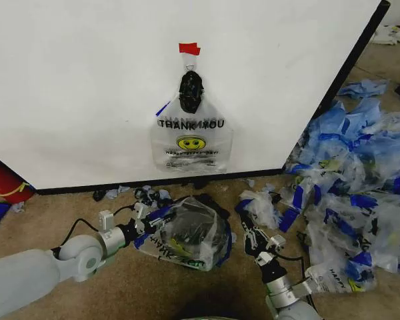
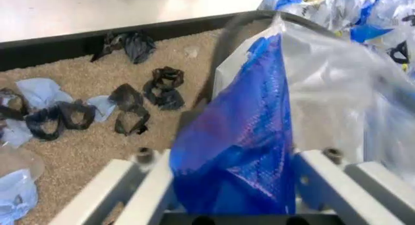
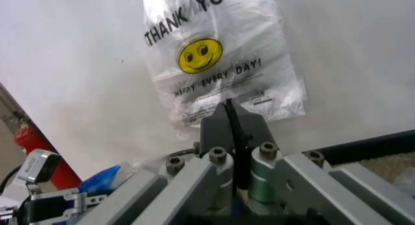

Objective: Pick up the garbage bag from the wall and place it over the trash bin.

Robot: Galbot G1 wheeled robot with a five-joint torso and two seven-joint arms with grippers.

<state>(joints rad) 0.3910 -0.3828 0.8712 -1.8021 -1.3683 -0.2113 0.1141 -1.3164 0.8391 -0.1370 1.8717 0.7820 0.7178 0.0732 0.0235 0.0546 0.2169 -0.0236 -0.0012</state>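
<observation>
Trash bin [image 1: 210, 220] mostly hidden under bag [image 1: 187, 233]; left gripper [image 1: 143, 217] jaws clamping its blue edge; right gripper [image 1: 250, 237] jaws closed, empty.

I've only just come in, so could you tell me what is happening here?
A garbage bag already sits over the trash bin on the carpet. The left gripper is shut on its blue-taped edge. The right gripper is shut, holding nothing, beside the bin. Another bag hangs on the wall, and a pile of bags lies to the right.
</observation>
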